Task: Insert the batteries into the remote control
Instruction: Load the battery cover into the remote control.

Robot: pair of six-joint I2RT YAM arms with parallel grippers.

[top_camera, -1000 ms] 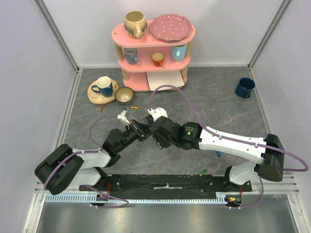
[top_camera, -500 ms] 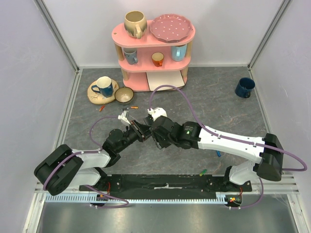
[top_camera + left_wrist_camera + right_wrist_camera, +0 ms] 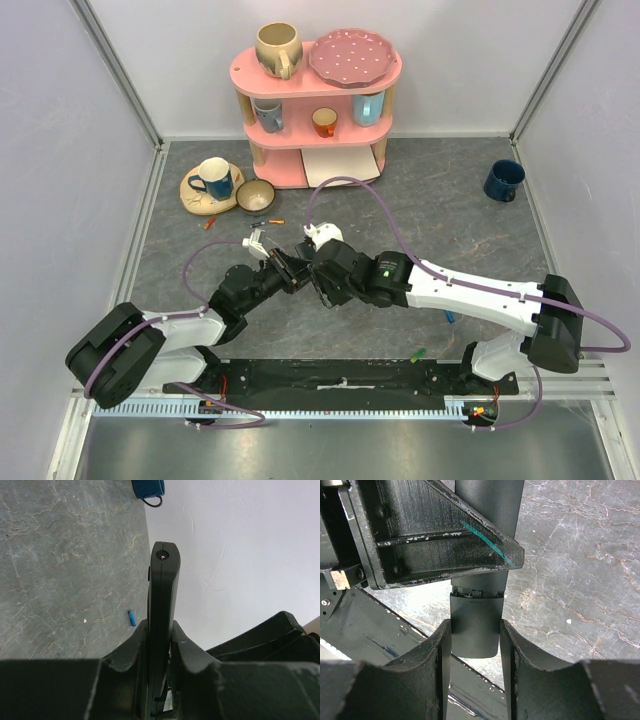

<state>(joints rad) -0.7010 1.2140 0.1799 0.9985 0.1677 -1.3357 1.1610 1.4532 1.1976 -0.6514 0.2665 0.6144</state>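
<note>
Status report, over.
Left gripper shut on remote control. Right gripper gripping one end. Blue battery loose on table, not picked up. No obstruction seen.

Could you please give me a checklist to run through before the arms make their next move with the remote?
1. Left gripper shut on the remote control, held edge-on: ok.
2. Right gripper fingers against both sides of the remote's end section: ok.
3. Battery compartment exposed: cannot tell; only a narrow gap shows above that section.
4. A battery within view: ok; a blue battery lies loose on the table.
5. A battery in hand for loading: not ok; both grippers are on the remote.
</note>
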